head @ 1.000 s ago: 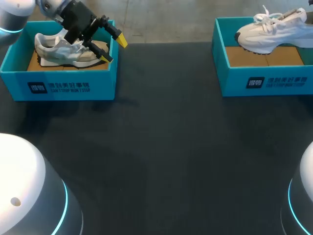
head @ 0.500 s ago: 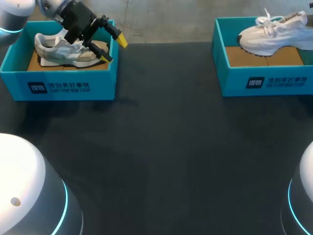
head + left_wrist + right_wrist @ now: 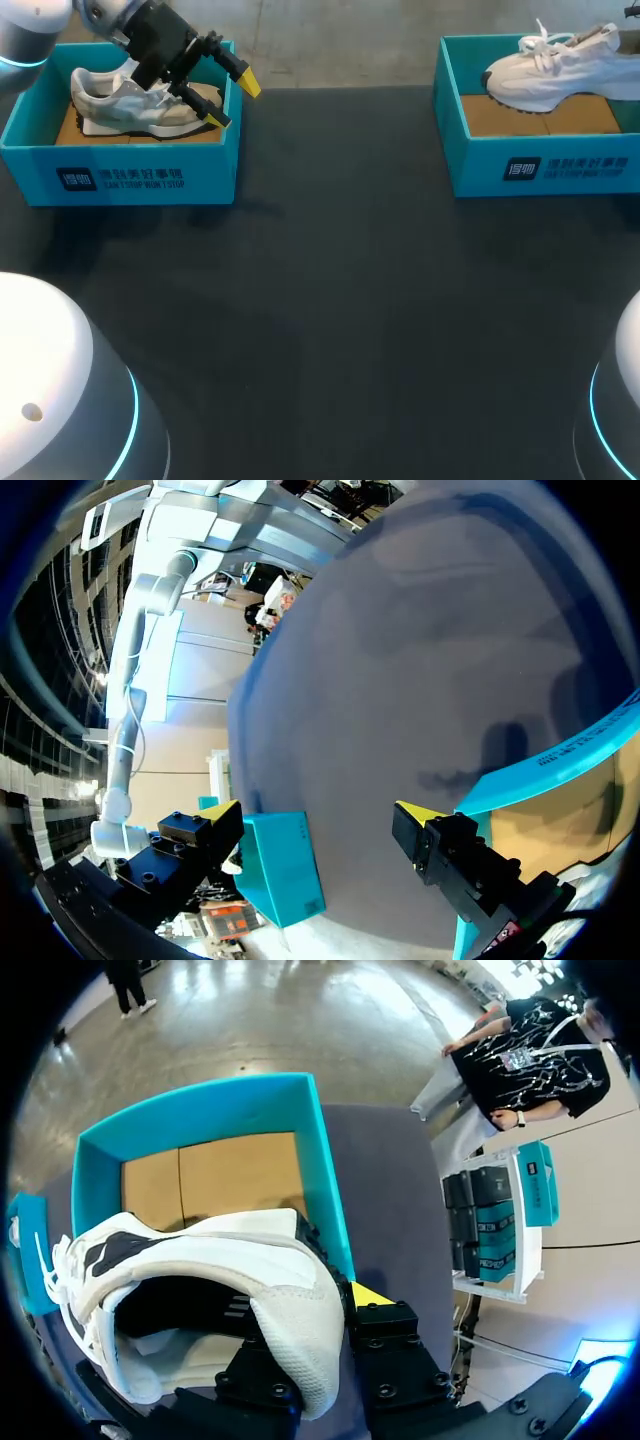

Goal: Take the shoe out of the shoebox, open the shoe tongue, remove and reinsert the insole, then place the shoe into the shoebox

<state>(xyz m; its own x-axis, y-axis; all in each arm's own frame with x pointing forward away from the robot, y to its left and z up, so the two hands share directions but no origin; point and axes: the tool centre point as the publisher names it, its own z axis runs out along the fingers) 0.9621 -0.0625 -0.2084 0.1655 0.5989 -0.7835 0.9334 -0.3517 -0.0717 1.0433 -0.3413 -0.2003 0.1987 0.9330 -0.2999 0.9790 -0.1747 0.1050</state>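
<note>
Gripping white sneaker [image 3: 550, 75] at heel collar with right tool [image 3: 320, 1335], collar pinched from inside and outside. Held above right shoebox [image 3: 540, 165], toe pointing toward left arm's side. Hovering left tool [image 3: 232, 102] with fingers spread wide, nothing between, over right end of left shoebox [image 3: 120, 178]. Grey sneaker [image 3: 120, 105] lying inside that box. Both boxes on dark worktop [image 3: 350, 300], well apart.

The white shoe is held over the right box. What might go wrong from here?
The right tool pinches the white shoe only at its heel collar, so the shoe may swing or slip out. Its sole hangs low over the right shoebox and might snag a wall on the way in.
</note>
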